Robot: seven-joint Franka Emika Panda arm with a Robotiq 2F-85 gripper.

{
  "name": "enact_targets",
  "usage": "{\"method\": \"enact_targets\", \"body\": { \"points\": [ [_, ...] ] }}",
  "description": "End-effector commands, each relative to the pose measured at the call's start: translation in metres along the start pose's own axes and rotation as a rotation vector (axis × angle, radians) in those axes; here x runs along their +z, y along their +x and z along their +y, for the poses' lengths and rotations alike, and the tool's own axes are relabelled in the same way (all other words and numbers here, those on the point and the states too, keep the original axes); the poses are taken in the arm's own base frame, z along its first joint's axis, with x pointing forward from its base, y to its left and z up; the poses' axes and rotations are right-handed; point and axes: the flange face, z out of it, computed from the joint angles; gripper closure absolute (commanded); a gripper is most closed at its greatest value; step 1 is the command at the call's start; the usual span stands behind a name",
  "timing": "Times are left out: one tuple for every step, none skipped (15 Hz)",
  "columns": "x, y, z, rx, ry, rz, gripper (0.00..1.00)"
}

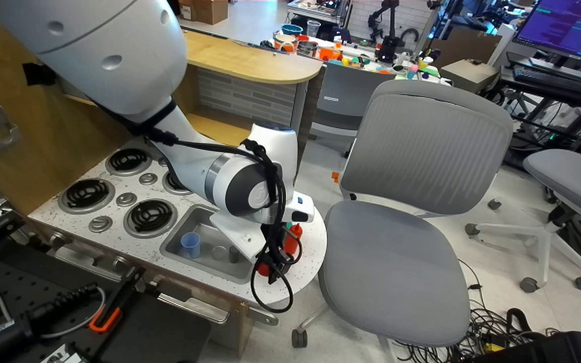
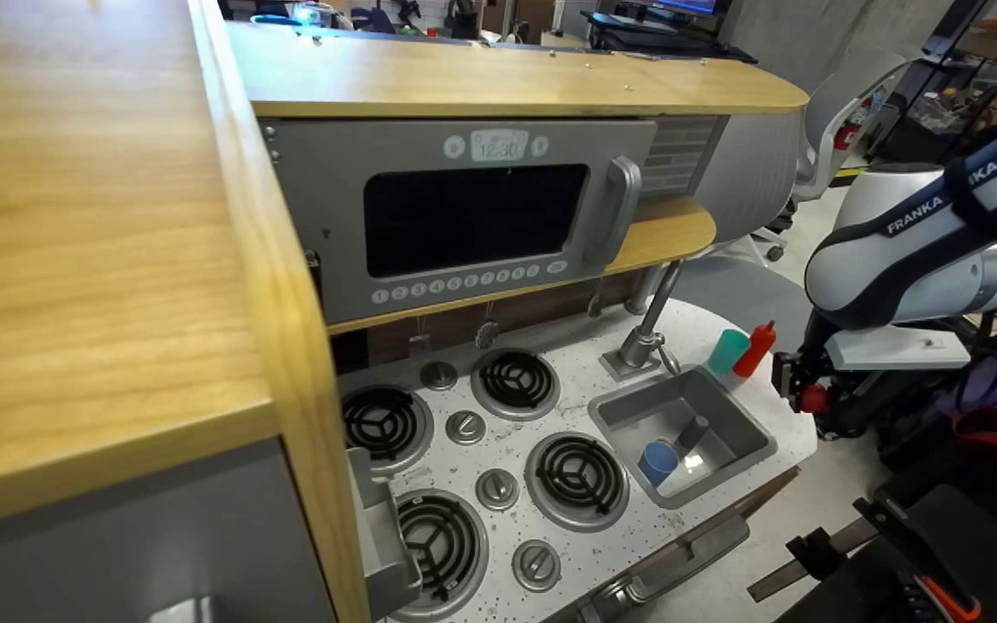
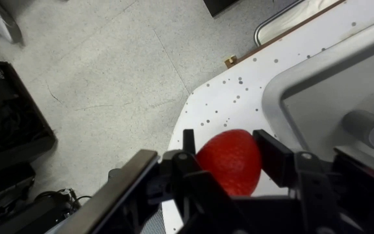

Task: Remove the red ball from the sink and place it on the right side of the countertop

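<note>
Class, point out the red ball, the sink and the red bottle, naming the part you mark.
Red ball (image 3: 231, 159), wrist view: middle of its visible surface.
Sink (image 3: 273, 97), wrist view: rim, at a rounded corner.
Red bottle (image 2: 755, 352), in an exterior view: middle of its body.

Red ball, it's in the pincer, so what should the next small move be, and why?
I'd probably ease the pincer slightly down toward the countertop. The wrist view shows it gripping the red ball, countertop behind it, outside the sink; the ball seems raised, so lowering first should avoid a drop.
</note>
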Motion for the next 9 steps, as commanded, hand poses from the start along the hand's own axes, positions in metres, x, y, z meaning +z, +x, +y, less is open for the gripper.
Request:
{"method": "enact_targets", "body": {
  "points": [
    [0.025, 0.013, 0.0, 0.013, -0.002, 0.035, 0.76],
    [0.03, 0.015, -0.002, 0.012, -0.002, 0.041, 0.76],
    [0.033, 0.019, -0.004, 0.01, -0.003, 0.048, 0.76],
    [0.037, 0.021, -0.006, 0.007, -0.005, 0.056, 0.76],
    [0.04, 0.024, -0.009, 0.0, -0.007, 0.06, 0.76],
    [0.042, 0.027, -0.012, -0.003, -0.009, 0.068, 0.76],
    [0.044, 0.029, -0.015, -0.008, -0.008, 0.071, 0.76],
    [0.046, 0.031, -0.018, -0.011, -0.007, 0.072, 0.76],
    [0.047, 0.033, -0.02, -0.013, -0.007, 0.074, 0.76]
  ]
}}
